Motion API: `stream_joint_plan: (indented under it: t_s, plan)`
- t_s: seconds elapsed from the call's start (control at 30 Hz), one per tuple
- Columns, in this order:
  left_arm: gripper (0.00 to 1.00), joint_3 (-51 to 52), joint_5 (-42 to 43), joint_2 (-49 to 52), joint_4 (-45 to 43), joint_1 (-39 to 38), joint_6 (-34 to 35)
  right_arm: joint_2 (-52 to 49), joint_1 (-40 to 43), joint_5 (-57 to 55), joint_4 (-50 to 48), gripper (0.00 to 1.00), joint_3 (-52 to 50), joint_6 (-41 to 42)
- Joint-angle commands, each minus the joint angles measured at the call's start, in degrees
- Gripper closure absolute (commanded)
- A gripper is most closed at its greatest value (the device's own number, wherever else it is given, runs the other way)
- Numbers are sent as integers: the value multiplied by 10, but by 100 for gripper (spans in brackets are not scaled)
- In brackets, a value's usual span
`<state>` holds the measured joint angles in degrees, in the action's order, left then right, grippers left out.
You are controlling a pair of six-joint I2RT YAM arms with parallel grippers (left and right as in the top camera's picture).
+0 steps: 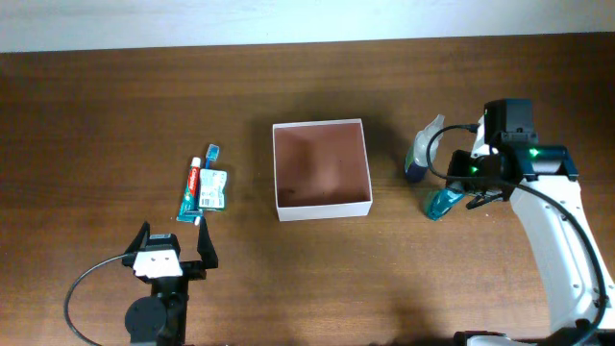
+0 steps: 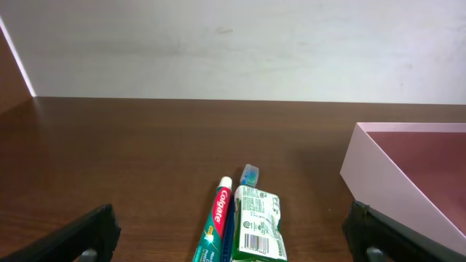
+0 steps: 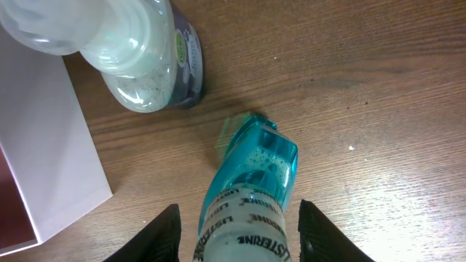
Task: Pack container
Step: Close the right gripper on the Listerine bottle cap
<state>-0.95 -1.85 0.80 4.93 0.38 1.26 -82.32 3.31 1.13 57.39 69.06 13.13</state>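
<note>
The container [image 1: 323, 210] sits mid-table; thin card, likely light, so pinch one wall gently. Your right gripper [image 3: 239, 207] gapes astride the Listerine bottle [image 3: 253, 171], seemingly not touching; left gripper [image 2: 229, 218] spread, empty.

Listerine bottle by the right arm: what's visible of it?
The Listerine bottle is clear plastic holding teal liquid with bubbles, with a white label band. It seems to stand upright on the table, right of the container, apart from the pale bottle. The open right pincer straddles it; its cap shows between the fingers.
</note>
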Motion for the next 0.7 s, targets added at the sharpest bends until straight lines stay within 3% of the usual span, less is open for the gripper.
stream_joint_plan:
  t_s: [0.0,0.1,0.3,0.67]
  plan:
    - [1,4,8,-5,-2,-2,-9,-8,-3,-1,-2,55,9,1]
    - [1,4,8,-5,-2,-2,-9,-8,-3,-1,-1,56,9,1]
    - [1,4,8,-5,-2,-2,-9,-8,-3,-1,1,77,9,1]
    - [1,4,8,-5,-2,-2,-9,-8,-3,-1,3,77,11,0]
